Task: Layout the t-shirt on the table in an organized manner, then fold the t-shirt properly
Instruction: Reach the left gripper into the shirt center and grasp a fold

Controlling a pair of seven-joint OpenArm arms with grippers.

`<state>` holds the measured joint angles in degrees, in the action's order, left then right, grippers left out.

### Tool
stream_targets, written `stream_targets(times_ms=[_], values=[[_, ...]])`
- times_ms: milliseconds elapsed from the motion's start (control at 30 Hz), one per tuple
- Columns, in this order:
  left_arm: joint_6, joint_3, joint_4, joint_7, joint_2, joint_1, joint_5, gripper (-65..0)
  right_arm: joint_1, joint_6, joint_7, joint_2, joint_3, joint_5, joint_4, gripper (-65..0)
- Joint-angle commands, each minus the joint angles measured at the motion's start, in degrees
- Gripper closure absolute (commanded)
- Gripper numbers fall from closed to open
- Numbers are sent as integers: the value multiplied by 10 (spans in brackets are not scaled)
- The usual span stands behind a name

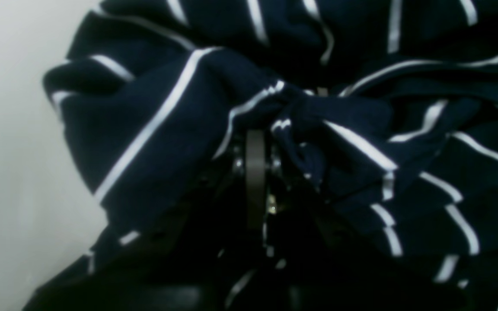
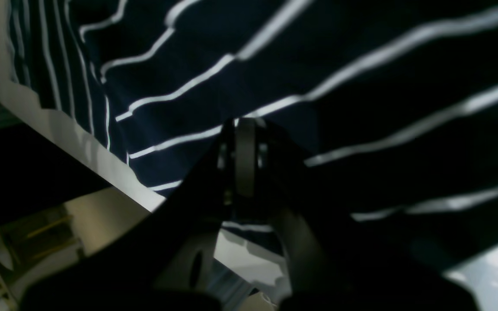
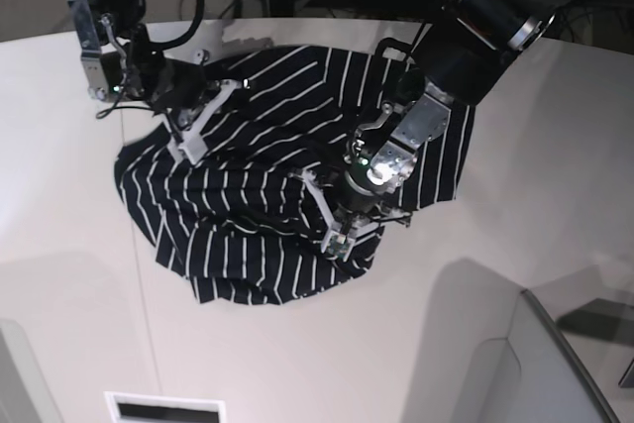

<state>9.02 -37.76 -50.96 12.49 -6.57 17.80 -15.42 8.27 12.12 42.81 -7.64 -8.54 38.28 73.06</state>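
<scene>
From my remote station, base view, left to right: right claw [image 3: 188,126] pressed onto t-shirt [image 3: 248,195] near its upper left part, jaws closed; whether cloth is pinched I cannot tell. T-shirt lies rumpled, partly spread, mid white table [image 3: 79,324]. Further right, left claw [image 3: 342,230] down on shirt's lower middle, jaws clamped on bunched fold of striped cloth; my left wrist view shows fabric gathered at claw tip.
</scene>
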Motion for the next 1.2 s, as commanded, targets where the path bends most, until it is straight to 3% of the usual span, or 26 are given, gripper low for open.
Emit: stream_targets(times_ms=[0,100,233,467,600,800,1033,1167], values=[[5,4,-17,-1,-14,-11,-1,0,-1,-35,13,-23,16,-56,-7,-6],[16,4,-69,-1,-35,-58,-1,0,-18,-35,13,-46,24,-56,-9,-6],[98,4,-132,-1,-52,-123,-1,0,-56,-35,15,-68,20,-56,-27,-6],[178,4,-276,-1,-69,-219,-4,0,-132,-35,13,-70,-19,-58,-87,-3],[183,11,-334,-1,-69,-227,-4,0,-158,-35,15,-78,-74,-55,-88,-2],[182,99,-390,14,-69,-200,-1,0,-151,-35,13,-77,-73,-56,-90,-2],[180,87,-352,162,-48,-71,-4,0,-146,-35,12,-75,-75,-54,-89,-2],[180,71,-346,257,-12,-15,-4,0,-146,-35,12,-75,-76,-54,-89,-2]])
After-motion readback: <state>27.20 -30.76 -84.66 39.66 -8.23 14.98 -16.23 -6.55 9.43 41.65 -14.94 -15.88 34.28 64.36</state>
